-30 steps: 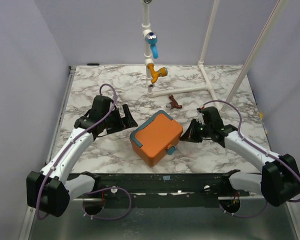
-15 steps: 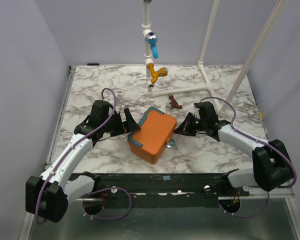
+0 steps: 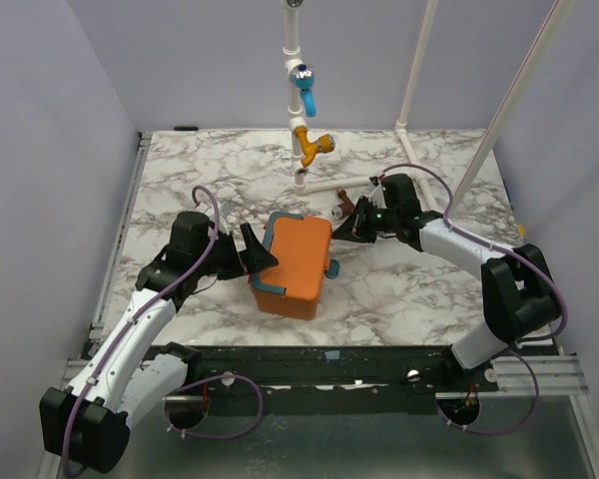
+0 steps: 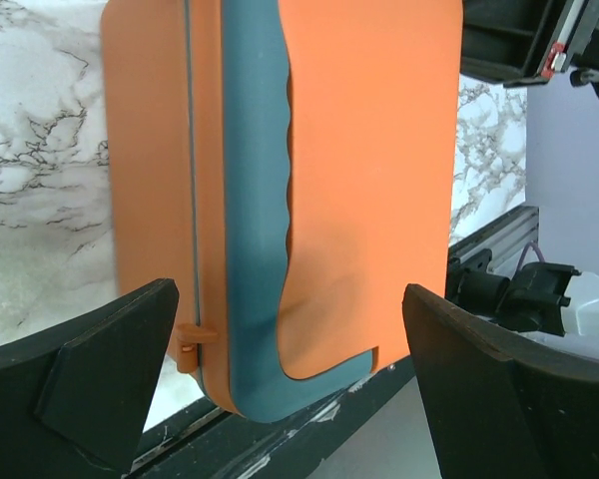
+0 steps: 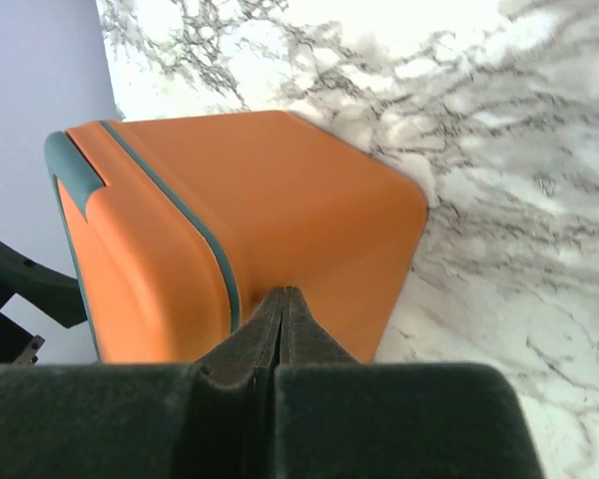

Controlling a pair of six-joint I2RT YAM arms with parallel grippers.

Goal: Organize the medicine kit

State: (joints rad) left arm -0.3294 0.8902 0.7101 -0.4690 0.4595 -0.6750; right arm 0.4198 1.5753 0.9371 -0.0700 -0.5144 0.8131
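At the middle of the marble table (image 3: 180,180): the medicine kit (image 3: 295,261), an orange box with teal trim, lies flat, turned a little askew to the table edge.
Kit lid: looks shut, and the teal seam runs unbroken along the side in the right wrist view (image 5: 240,220).
Kit handle: a teal strip runs along the orange face in the left wrist view (image 4: 369,180).
Left gripper (image 3: 258,254): jaws spread wide and holding nothing. It sits just beside the kit's left side, and its own camera shows the kit in the gap ahead of the two fingers (image 4: 295,389).
Right gripper (image 3: 344,232): jaws pressed together with nothing between them. The tip (image 5: 283,294) points at the kit's far right corner, near the teal seam. Whether it touches the box cannot be told.
Behind the kit: a small brown object (image 3: 349,206) lies on the table close to the right gripper.
Back of table: a white pipe frame carries a blue fitting (image 3: 302,85) above an orange fitting (image 3: 312,147).
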